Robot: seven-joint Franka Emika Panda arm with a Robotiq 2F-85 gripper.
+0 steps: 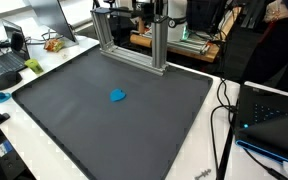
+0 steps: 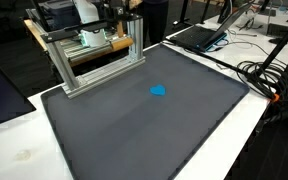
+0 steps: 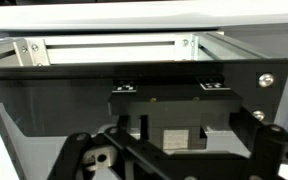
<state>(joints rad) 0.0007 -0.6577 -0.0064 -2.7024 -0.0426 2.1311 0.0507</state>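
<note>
Closest to the wrist camera, the gripper (image 3: 176, 152) fills the bottom edge, its two dark fingers (image 3: 79, 155) spread wide with a black block between them, but it is released. Right in front of it stands a black panel (image 3: 84, 95) with screws, and behind that run the silver bars of a metal frame (image 3: 104, 45); the panel blocks the way ahead. In an exterior view the frame (image 1: 134, 45) stands at the far edge of a dark mat (image 1: 84, 125), and the gripper cannot be made out among its posts. A small blue thing (image 1: 117, 96) lies alone near the middle of the mat, well apart from the frame. Off the mat, on the white table (image 1: 199, 165), a laptop (image 1: 4, 62) sits to one side and black cables (image 1: 224, 110) run along the other
</note>
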